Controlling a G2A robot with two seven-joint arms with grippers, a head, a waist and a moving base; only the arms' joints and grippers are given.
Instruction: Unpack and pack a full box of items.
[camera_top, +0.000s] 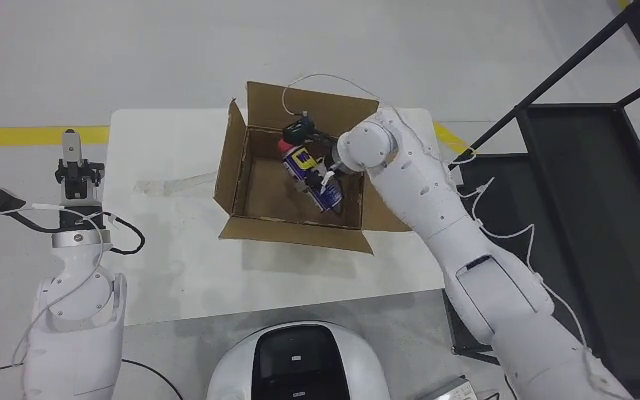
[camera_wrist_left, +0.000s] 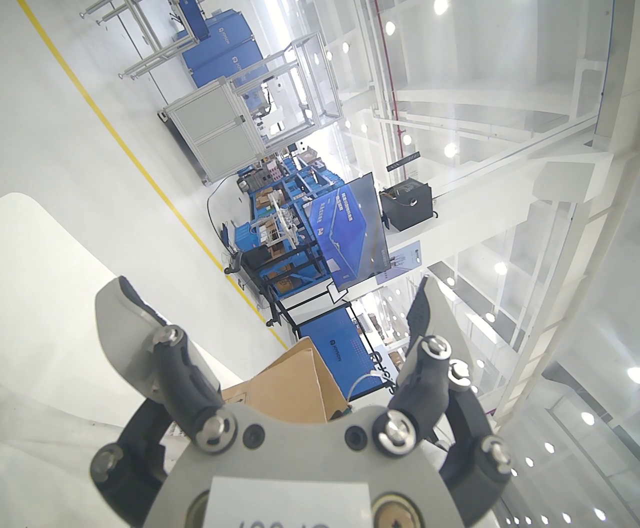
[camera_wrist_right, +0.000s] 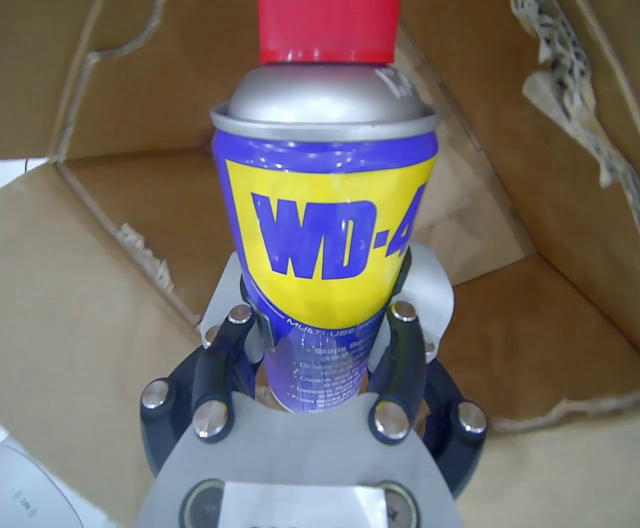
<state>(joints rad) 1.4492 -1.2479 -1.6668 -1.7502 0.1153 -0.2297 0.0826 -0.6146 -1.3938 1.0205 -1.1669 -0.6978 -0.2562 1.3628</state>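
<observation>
On the counter (camera_top: 170, 270), the cardboard box (camera_top: 262, 190) is sitting open with its flaps spread. Inside it my right end effector (camera_wrist_right: 327, 280) is clamping the spray can (camera_wrist_right: 325, 200) around the middle of its body, with the red cap (camera_wrist_right: 327, 30) pointing toward a far corner of the box. I am judging the grip as the main worry: the can is long, smooth and round, and much of its length is hanging out ahead of the pads, so it could swivel or slide if I swing it fast. The box walls are standing close around it, so the cap could catch a wall or a torn flap edge and drag the light box across the counter. I cannot tell whether the can is touching the box floor. A black rack (camera_top: 570, 160) is standing near the counter on the right arm's side, crowding that elbow. My left end effector (camera_wrist_left: 272, 287) is hanging spread wide and empty over the counter's left edge, well apart from the box. A thin white cable (camera_top: 320, 80) is looping over the box's far wall and could snag there.
</observation>
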